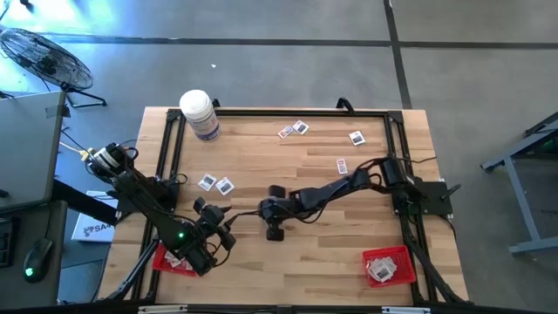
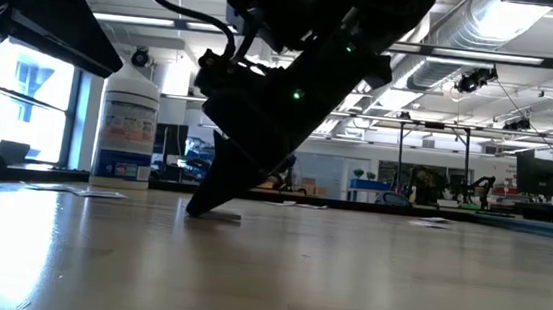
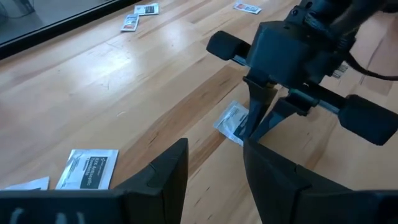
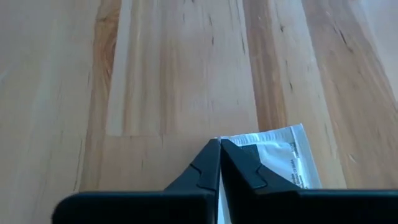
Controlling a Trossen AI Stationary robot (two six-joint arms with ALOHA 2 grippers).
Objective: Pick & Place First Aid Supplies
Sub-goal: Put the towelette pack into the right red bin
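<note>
Right gripper [image 4: 219, 149] down at the wooden table [image 1: 314, 253], near its middle, fingers [image 4: 198, 169] pinched together on the edge of one white packet [image 4: 273, 155] that lies flat on the wood, most of it jutting out to one side of the fingertips. Left gripper [image 3: 214, 165] hovering just beside, fingers [image 3: 163, 168] part open and holding nothing, aimed at that same packet [image 3: 234, 122]. Another packet [image 3: 88, 168] flat on the wood outside the left fingers. More packets [image 1: 216, 183] scattered farther off. Others piled in the red tray [image 1: 403, 272].
</note>
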